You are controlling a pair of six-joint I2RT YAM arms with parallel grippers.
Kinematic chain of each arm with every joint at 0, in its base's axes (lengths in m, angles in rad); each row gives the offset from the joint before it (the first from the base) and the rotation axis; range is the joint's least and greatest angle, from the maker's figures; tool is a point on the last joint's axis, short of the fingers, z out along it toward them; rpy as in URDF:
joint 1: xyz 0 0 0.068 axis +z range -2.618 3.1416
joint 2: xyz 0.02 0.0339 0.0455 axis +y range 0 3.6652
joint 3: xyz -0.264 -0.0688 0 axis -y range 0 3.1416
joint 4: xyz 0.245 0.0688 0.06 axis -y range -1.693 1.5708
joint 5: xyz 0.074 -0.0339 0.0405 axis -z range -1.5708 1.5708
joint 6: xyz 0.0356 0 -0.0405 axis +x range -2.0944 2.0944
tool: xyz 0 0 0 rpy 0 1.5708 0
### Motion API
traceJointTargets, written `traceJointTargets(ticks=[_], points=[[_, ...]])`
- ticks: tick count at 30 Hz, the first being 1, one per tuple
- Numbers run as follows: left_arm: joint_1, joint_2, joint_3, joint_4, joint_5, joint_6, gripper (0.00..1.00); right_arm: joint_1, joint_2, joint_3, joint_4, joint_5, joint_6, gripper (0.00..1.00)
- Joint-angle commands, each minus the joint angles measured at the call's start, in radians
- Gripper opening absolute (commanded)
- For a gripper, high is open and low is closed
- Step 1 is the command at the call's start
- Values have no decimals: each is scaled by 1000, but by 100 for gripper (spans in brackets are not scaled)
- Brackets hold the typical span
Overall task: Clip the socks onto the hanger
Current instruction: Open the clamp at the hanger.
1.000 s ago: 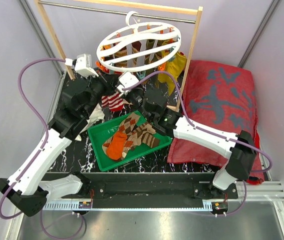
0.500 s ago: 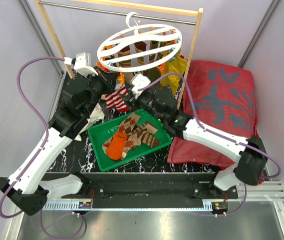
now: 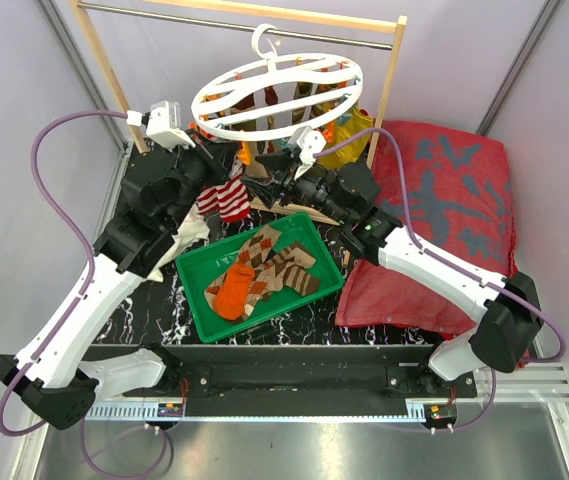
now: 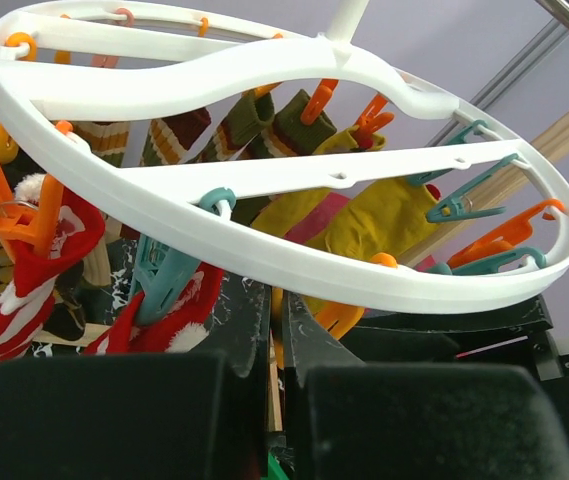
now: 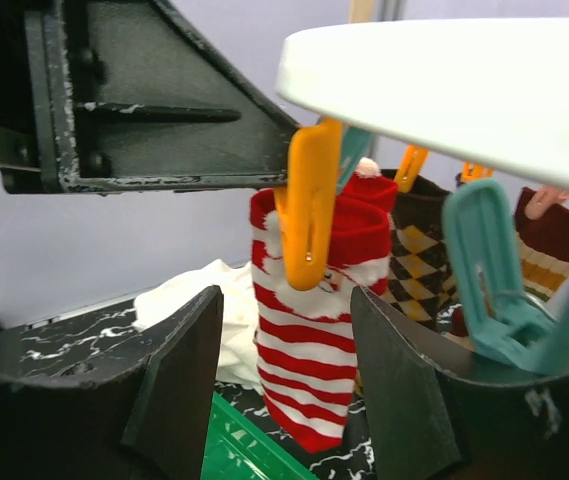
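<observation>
As I read it, you are at the end of one clipping step. The striped sock (image 5: 309, 330) hangs by its cuff from an orange clip (image 5: 307, 205) on the near left rim of the hanger (image 3: 276, 95), and the hanger hangs by its hook from the rack (image 3: 112, 85) at the back of the table. Your right gripper (image 5: 286, 310) is spread, with one finger either side of that sock in the wrist view; it seems to touch neither sock nor clip. Your left gripper (image 4: 274, 345) sits just under the ring with its fingers pressed together. I see an orange clip pinched between them, and a fold of red-and-white cloth lies just beside one finger. Other socks hang from the farther clips, a yellow sock (image 4: 374, 220) among them. More wait in the tray (image 3: 196, 300): an argyle sock (image 3: 274, 258) and an orange sock (image 3: 232, 293). The next move, I judge, is to draw your right arm back and down without brushing the hung sock or swinging the ring, then go to the tray. Take the next sock near its cuff so the edge can be offered up to a clip. The teal clip (image 5: 489, 270) beside your right finger looks free, and your left gripper is near enough to steady the ring while you work.
</observation>
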Motion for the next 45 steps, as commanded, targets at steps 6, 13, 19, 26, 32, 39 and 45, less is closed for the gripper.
traceJointTargets(ticks=[6,13,19,26,32,39,45], points=[[-2,-6,56,1,55,-29,0,-10,24,85,55,-46,20,58],[-2,-14,56,-5,66,-37,0,-12,49,123,67,-54,34,48],[-2,-18,58,-7,67,-37,2,-13,50,128,63,-68,43,23],[-1,-46,56,-7,75,-15,35,-13,43,117,40,-62,44,0],[-2,-112,6,34,110,43,59,-13,38,115,18,-50,44,0],[-2,-101,-25,62,172,141,73,-12,43,117,6,-39,74,0],[-2,-60,-7,59,120,179,71,-12,41,118,-3,-30,70,0]])
